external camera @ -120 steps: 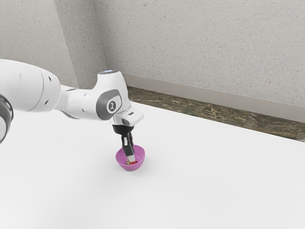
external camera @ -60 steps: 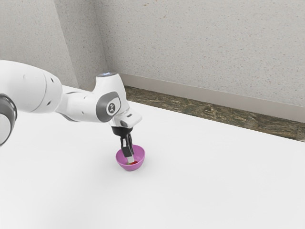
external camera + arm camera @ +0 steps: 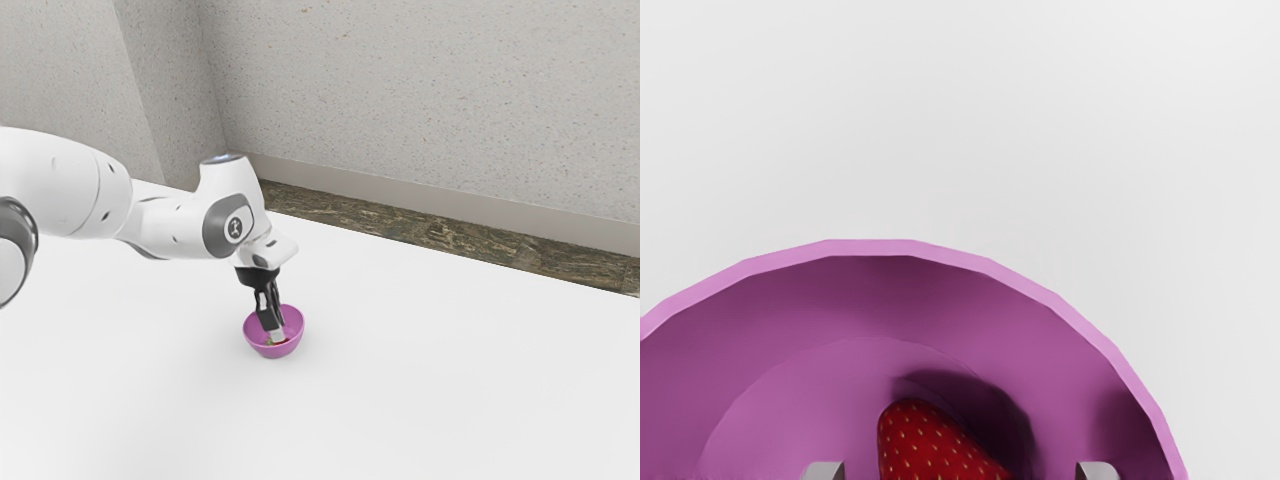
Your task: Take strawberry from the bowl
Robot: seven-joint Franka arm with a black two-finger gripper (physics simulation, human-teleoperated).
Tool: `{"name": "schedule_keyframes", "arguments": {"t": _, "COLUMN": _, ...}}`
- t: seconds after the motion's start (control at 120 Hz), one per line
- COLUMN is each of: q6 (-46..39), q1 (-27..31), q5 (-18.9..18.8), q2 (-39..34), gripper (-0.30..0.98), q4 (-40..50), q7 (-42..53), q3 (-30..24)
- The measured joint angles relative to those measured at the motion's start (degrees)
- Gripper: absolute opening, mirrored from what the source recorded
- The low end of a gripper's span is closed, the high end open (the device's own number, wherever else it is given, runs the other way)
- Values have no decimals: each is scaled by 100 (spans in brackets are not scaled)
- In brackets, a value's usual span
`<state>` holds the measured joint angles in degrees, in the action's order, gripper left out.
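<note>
Red, pale-flecked strawberry (image 3: 929, 446) in purple bowl (image 3: 830, 305)

Somewhere indoors, kind of place unclear: speckled grey walls (image 3: 430, 100), pale baseboard (image 3: 420, 193), mottled brown floor (image 3: 450, 235), white table (image 3: 450, 380).

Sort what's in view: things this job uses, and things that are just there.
Part of the job:
- strawberry, inside the bowl
- purple bowl, holding it
- gripper, reaching in, fingers open

Just there:
- white table, under the bowl
- speckled wall
- brown mottled floor

Tool (image 3: 277, 336) downward, fingers (image 3: 1098, 471) apart
</note>
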<state>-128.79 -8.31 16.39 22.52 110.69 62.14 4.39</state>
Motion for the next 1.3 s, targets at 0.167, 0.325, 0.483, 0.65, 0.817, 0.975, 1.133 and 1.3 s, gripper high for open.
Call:
{"name": "schedule_keyframes", "arguments": {"t": 0.167, "q6": -22, "q1": 17, "q5": 215, "q2": 46, "gripper": 26, "q4": -2, "q7": 43, "q3": 7}}
{"name": "schedule_keyframes", "arguments": {"t": 0.325, "q6": -32, "q1": 23, "q5": 595, "q2": 64, "gripper": 26, "q4": 1, "q7": 37, "q3": 25}}
{"name": "schedule_keyframes", "arguments": {"t": 0.483, "q6": -31, "q1": 41, "q5": 732, "q2": -59, "gripper": 27, "q4": 124, "q7": 26, "q3": 27}}
{"name": "schedule_keyframes", "arguments": {"t": 0.65, "q6": -32, "q1": 108, "q5": 761, "q2": -200, "gripper": 27, "q4": 285, "q7": 23, "q3": 27}}
{"name": "schedule_keyframes", "arguments": {"t": 0.817, "q6": -39, "q1": 145, "q5": 766, "q2": -167, "gripper": 27, "q4": 292, "q7": 25, "q3": 26}}
{"name": "schedule_keyframes", "arguments": {"t": 0.975, "q6": -113, "q1": 138, "q5": 778, "q2": -51, "gripper": 27, "q4": 288, "q7": 38, "q3": 26}}
{"name": "schedule_keyframes", "arguments": {"t": 1.133, "q6": -167, "q1": 139, "q5": 804, "q2": 47, "gripper": 28, "q4": 278, "q7": 60, "q3": 27}}
{"name": "schedule_keyframes", "arguments": {"t": 1.3, "q6": -208, "q1": 139, "q5": 819, "q2": 161, "gripper": 26, "q4": 247, "q7": 88, "q3": 26}}
